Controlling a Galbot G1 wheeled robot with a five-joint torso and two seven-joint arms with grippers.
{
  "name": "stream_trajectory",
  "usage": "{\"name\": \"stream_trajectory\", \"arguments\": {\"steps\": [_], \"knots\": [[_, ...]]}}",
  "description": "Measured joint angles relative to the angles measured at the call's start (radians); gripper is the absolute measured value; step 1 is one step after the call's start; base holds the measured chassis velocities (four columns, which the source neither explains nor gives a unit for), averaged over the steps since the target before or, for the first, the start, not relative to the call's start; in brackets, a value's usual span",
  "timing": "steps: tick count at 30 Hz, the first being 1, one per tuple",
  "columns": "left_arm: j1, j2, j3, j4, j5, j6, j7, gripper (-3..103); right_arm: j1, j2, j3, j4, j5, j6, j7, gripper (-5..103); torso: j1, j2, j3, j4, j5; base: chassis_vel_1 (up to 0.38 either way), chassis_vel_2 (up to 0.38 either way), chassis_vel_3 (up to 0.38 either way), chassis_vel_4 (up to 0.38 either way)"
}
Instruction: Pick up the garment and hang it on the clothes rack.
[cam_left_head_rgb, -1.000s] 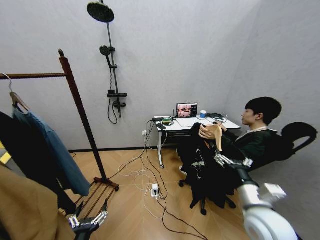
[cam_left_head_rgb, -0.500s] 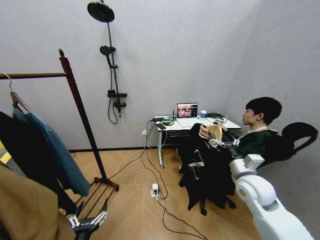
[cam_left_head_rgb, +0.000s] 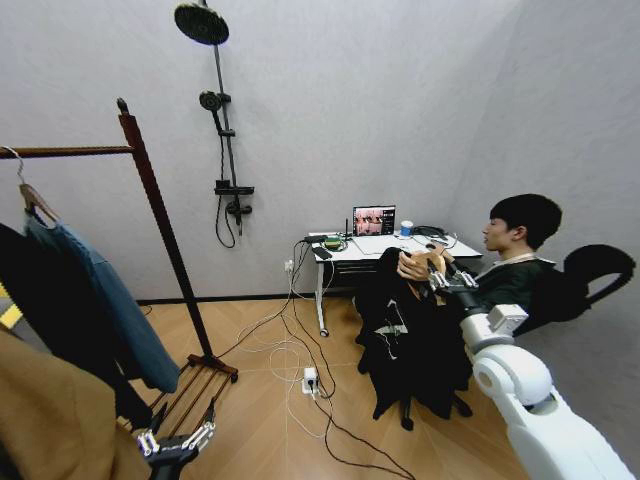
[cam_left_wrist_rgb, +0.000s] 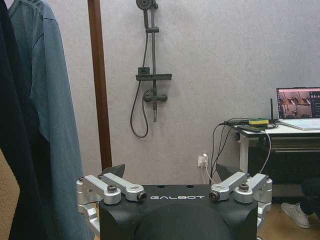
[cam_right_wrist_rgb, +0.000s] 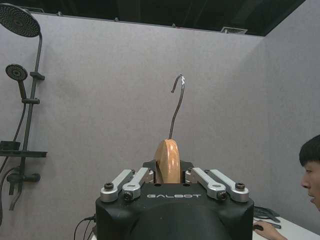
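Observation:
The garment (cam_left_head_rgb: 400, 330), a black top, hangs from a light wooden hanger (cam_left_head_rgb: 430, 260) in front of a seated person, whose hand (cam_left_head_rgb: 411, 266) is on the hanger. My right gripper (cam_left_head_rgb: 441, 277) is at the hanger. In the right wrist view this gripper (cam_right_wrist_rgb: 169, 174) is closing on the hanger's wooden neck (cam_right_wrist_rgb: 168, 157), with the metal hook (cam_right_wrist_rgb: 176, 100) rising above it. The clothes rack (cam_left_head_rgb: 150, 195) stands at the left, its post (cam_left_wrist_rgb: 99, 85) reddish-brown. Low by the rack's foot shelf, my left gripper (cam_left_head_rgb: 178, 440) is open and holds nothing (cam_left_wrist_rgb: 171, 172).
A blue-teal jacket (cam_left_head_rgb: 110, 300) and a black coat (cam_left_head_rgb: 45, 310) hang on the rack bar (cam_left_head_rgb: 65, 152). A brown cloth (cam_left_head_rgb: 50, 420) lies at the lower left. A desk (cam_left_head_rgb: 335, 252) with a laptop (cam_left_head_rgb: 373, 220) stands behind; cables and a power strip (cam_left_head_rgb: 310, 380) cross the floor. A shower fixture (cam_left_head_rgb: 225, 150) is on the wall.
My right arm has moved in to the hanger, and the gripper is now closing on it. The garment has shifted slightly. The left arm has not moved.

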Motion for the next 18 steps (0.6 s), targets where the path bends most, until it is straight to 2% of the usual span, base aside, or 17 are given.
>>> {"name": "stream_trajectory", "arguments": {"steps": [2, 3, 9, 13, 18], "knots": [[0.000, 0.000, 0.000, 0.000, 0.000, 0.000, 0.000, 100, 0.000, 0.000, 0.000, 0.001, 0.000, 0.001, 0.000, 25, 0.000, 0.000, 0.000, 0.0000, 0.0000, 0.000, 0.000, 0.000, 0.000], [0.000, 0.000, 0.000, 0.000, 0.000, 0.000, 0.000, 100, -0.006, -0.001, 0.007, 0.007, 0.003, 0.006, 0.003, 10, 0.000, 0.000, 0.000, -0.0002, -0.0001, 0.000, 0.000, 0.000, 0.000], [0.000, 0.000, 0.000, 0.000, 0.000, 0.000, 0.000, 100, -0.026, 0.002, 0.024, 0.036, 0.003, 0.009, 0.006, 10, 0.000, 0.000, 0.000, -0.0005, 0.0000, 0.000, 0.000, 0.000, 0.000], [0.000, 0.000, 0.000, 0.000, 0.000, 0.000, 0.000, 100, -0.034, 0.010, 0.008, 0.064, 0.066, 0.015, 0.012, 10, 0.000, 0.000, 0.000, -0.0002, 0.0000, 0.000, 0.000, 0.000, 0.000], [0.000, 0.000, 0.000, 0.000, 0.000, 0.000, 0.000, 100, -0.034, 0.010, 0.001, 0.075, 0.085, 0.038, 0.011, 10, 0.000, 0.000, 0.000, -0.0001, 0.0000, 0.000, 0.000, 0.000, 0.000]]}}
